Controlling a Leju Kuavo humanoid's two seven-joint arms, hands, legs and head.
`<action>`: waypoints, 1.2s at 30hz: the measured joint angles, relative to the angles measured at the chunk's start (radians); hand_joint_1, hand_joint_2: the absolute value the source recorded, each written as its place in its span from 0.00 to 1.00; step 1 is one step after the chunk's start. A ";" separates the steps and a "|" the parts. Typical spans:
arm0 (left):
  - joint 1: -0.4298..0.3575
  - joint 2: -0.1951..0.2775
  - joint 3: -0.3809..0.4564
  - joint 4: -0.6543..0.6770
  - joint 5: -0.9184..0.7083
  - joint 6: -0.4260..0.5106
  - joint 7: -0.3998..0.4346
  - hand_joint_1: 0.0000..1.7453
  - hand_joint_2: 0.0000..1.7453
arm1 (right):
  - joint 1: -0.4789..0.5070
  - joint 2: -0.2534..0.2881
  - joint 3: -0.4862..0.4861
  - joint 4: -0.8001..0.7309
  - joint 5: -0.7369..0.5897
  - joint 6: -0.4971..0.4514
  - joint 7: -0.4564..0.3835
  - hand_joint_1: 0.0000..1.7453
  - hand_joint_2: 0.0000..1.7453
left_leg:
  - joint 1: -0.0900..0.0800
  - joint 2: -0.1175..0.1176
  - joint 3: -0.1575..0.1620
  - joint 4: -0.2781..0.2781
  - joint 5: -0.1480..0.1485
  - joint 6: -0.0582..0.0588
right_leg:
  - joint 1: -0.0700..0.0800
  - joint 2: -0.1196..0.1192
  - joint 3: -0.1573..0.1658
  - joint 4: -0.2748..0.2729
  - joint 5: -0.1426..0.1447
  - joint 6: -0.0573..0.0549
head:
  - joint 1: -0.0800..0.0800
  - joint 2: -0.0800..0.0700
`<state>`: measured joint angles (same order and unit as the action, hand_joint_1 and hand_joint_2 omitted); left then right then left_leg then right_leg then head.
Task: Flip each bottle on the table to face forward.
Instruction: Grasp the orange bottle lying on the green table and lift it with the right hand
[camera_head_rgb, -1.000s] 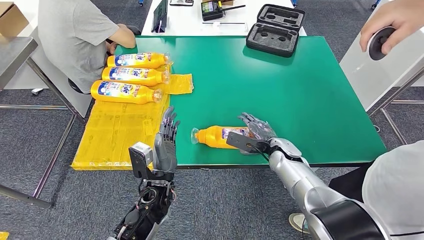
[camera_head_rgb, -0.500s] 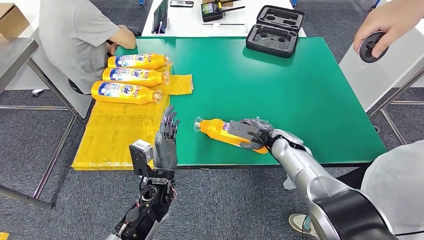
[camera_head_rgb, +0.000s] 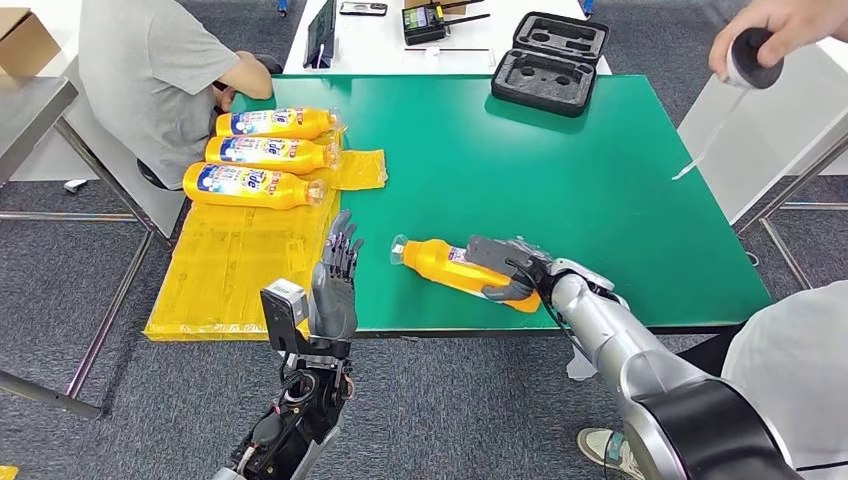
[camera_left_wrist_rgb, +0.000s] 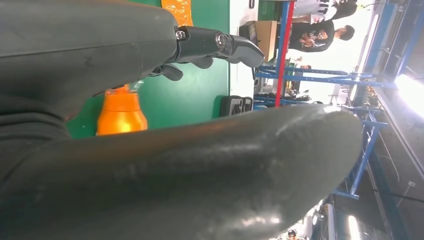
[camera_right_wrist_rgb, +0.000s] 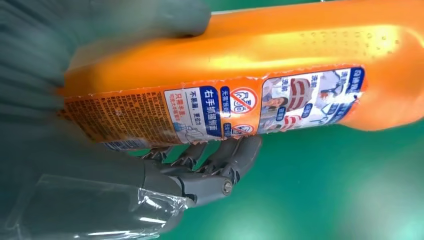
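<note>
Bottle (camera_head_rgb: 455, 268) in my right hand (camera_head_rgb: 505, 268): an orange one lying on its side near the front edge of the green table (camera_head_rgb: 560, 170), cap pointing toward the left edge. My fingers (camera_right_wrist_rgb: 220, 162) wrap under its body and my thumb presses on the other side, so I am grasping it around the part away from the cap; my wrist view shows the back label with small print and warning icons facing the camera. My left hand (camera_head_rgb: 335, 280) hangs just off the front edge, fingers upright and apart, holding nothing. Three more orange bottles (camera_head_rgb: 262, 152) lie side by side at the far left corner, front labels up, caps toward the table's middle, resting partly on a yellow plastic sheet (camera_head_rgb: 235, 265) that covers the left edge. A black foam-lined case (camera_head_rgb: 550, 47) sits open at the far edge. A person in a grey shirt (camera_head_rgb: 150, 70) sits by the far left corner, and another person's hand (camera_head_rgb: 775, 30) holds a tape roll beyond the right edge
</note>
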<state>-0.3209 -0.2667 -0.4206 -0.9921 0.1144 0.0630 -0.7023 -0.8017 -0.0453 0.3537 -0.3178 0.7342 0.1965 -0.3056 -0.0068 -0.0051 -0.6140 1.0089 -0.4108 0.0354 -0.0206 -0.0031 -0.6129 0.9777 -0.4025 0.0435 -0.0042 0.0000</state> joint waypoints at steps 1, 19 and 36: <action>0.001 0.000 0.000 -0.001 -0.001 0.001 0.000 0.00 0.00 | 0.008 0.000 -0.012 0.000 -0.019 -0.022 -0.029 1.00 1.00 | 0.000 0.000 0.000 0.000 0.000 0.000 | 0.000 0.000 0.000 0.000 0.000 0.000 | 0.000 0.000; 0.019 -0.009 0.012 -0.061 -0.012 0.067 0.000 0.00 0.00 | 0.135 0.022 -0.317 -0.030 -0.373 -0.100 -0.381 1.00 1.00 | 0.000 -0.001 -0.004 0.000 0.000 0.000 | 0.000 0.000 -0.002 0.000 0.000 0.000 | 0.000 0.000; -0.079 -0.045 0.023 0.161 0.109 -0.060 0.001 0.00 0.00 | 0.246 0.105 -0.198 -0.278 -0.560 0.171 -0.394 1.00 1.00 | 0.000 0.000 -0.004 0.000 0.000 0.000 | 0.000 0.000 -0.004 0.000 0.000 0.000 | 0.000 0.000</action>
<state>-0.3997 -0.3113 -0.3971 -0.8307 0.2239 0.0034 -0.7015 -0.5555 0.0602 0.1562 -0.5962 0.1745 0.3675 -0.7000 -0.0066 -0.0052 -0.6182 1.0088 -0.4109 0.0353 -0.0205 -0.0028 -0.6166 0.9782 -0.4026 0.0435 -0.0042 0.0000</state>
